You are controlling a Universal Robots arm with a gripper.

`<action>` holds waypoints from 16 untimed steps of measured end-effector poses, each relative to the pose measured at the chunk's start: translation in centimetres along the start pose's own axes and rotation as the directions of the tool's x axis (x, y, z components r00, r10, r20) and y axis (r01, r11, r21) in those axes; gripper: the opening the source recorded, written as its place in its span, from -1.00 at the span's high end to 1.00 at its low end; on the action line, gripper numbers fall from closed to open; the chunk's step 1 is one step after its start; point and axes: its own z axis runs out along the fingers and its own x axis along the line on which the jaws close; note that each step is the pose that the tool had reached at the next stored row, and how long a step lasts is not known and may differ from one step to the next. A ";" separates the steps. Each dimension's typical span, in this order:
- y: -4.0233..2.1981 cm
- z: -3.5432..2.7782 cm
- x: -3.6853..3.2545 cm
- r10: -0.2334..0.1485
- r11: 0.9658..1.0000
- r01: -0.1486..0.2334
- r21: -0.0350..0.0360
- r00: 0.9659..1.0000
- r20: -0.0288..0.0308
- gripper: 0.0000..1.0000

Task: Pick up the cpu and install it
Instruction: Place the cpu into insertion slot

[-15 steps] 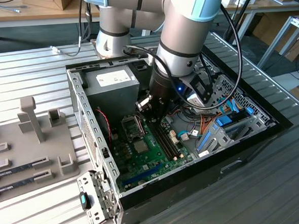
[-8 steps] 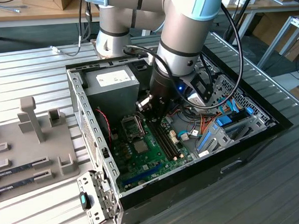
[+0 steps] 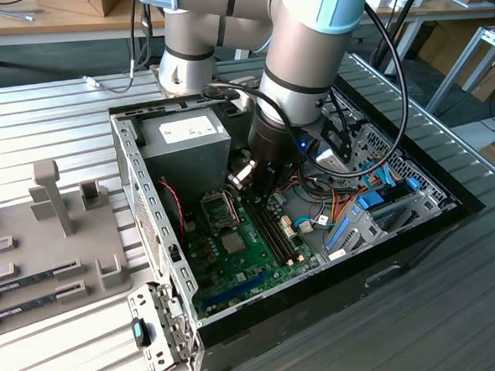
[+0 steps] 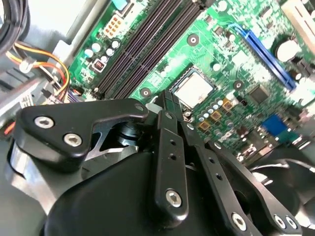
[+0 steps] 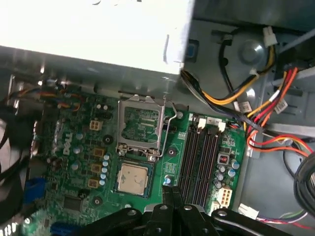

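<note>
A robot arm (image 3: 299,73) is reaching down into an open desktop computer case (image 3: 154,233) that is lying on a ribbed metal table (image 3: 50,113). Inside, a green motherboard (image 5: 78,162) is facing up.

The cpu (image 5: 133,178), a small square chip with a silver top, is sitting flat in its socket on the board. The socket's metal lid (image 5: 140,125) is standing open on the side nearer the grey power supply (image 3: 185,135). In the exterior view the cpu (image 3: 232,241) is lying just below that open lid.

In both wrist views the black gripper (image 5: 172,189) is hovering with its fingers (image 4: 170,142) drawn narrow, tips together and gripping nothing. The tips are sitting just beside the cpu (image 4: 193,88), between it and the long black memory slots (image 5: 199,157); whether they are touching the board cannot be told.

A white label (image 3: 185,129) is showing on the power supply, its dark print too small to make out. Fine white lettering is dotting the motherboard. Orange, yellow and red cables (image 5: 266,113) are running along the case wall.

On the exterior view's left, a grey tray (image 3: 74,238) is holding two dark memory sticks (image 3: 35,278).
</note>
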 end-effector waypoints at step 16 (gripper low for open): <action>-0.04 0.04 -0.92 -0.272 0.962 0.272 0.003 0.962 0.012 0.79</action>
